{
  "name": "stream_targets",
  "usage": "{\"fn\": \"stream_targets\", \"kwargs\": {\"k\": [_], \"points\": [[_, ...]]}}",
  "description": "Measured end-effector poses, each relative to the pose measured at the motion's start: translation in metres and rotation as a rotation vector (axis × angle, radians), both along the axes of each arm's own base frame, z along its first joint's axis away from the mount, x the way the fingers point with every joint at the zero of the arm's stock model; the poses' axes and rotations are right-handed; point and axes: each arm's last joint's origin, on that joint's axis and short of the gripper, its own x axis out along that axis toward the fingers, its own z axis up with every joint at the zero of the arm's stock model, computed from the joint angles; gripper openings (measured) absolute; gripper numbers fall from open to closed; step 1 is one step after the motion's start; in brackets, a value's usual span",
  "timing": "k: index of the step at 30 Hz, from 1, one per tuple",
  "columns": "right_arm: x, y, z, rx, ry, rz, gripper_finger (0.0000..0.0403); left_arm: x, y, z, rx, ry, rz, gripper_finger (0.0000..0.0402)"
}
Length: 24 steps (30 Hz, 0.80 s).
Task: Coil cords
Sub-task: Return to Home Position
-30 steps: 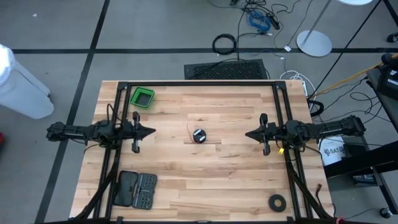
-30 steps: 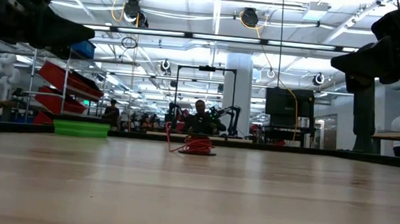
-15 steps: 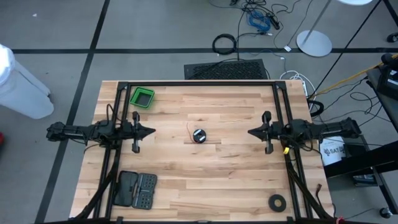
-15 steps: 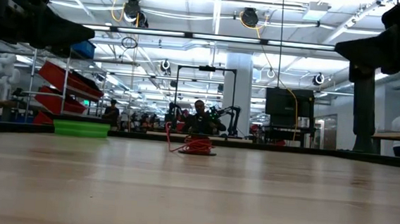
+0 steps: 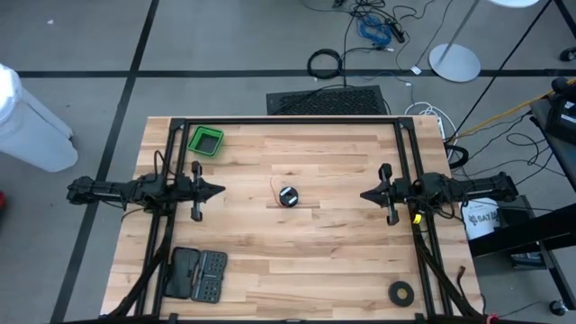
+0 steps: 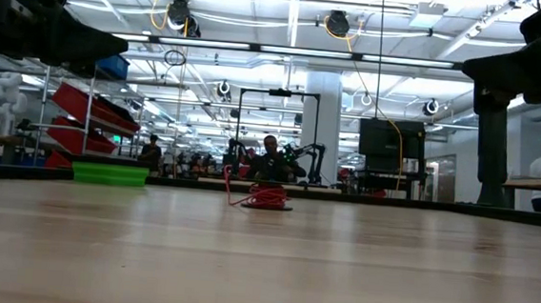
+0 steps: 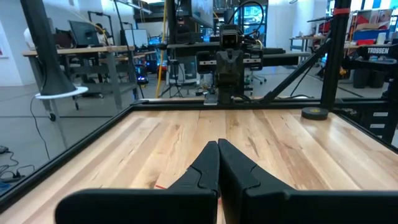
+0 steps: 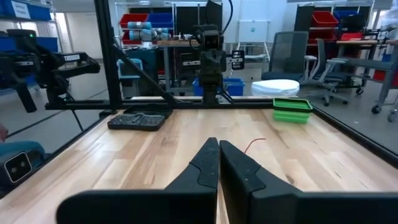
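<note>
We found the tabletop (image 5: 342, 256) sparsely loaded. The left gripper (image 5: 221, 190) hung above its left side and the right gripper (image 5: 362, 193) above its right side. Both were raised off the wood with their tips facing each other, and each pair of fingers was clenched on nothing.

On the left arm's side a black case (image 5: 199, 273) lay in one corner and the green bin (image 5: 206, 141) in the other. A tape ring (image 5: 401, 292) lay in a corner on the right arm's side.

The cord (image 5: 288, 196) sat at the centre, well apart from both grippers, wound into a small bundle with a short red tail. In our judgement, the retreat home should run high and level, so that nothing snags that tail.
</note>
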Motion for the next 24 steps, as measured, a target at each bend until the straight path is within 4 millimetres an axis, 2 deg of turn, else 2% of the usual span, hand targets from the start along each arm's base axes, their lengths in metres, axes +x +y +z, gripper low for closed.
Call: {"fn": "stream_targets", "kwargs": {"k": [15,24], "points": [[0.0,0.0003,-0.0002,-0.076,0.0,0.012,0.0,0.0,0.0,0.0003,0.0,-0.003,0.0,0.0002],[0.0006,-0.0072,-0.0014,-0.102,0.013,-0.025,0.0,0.0,0.0,0.0004,0.0,-0.004,0.0,0.0002]]}}
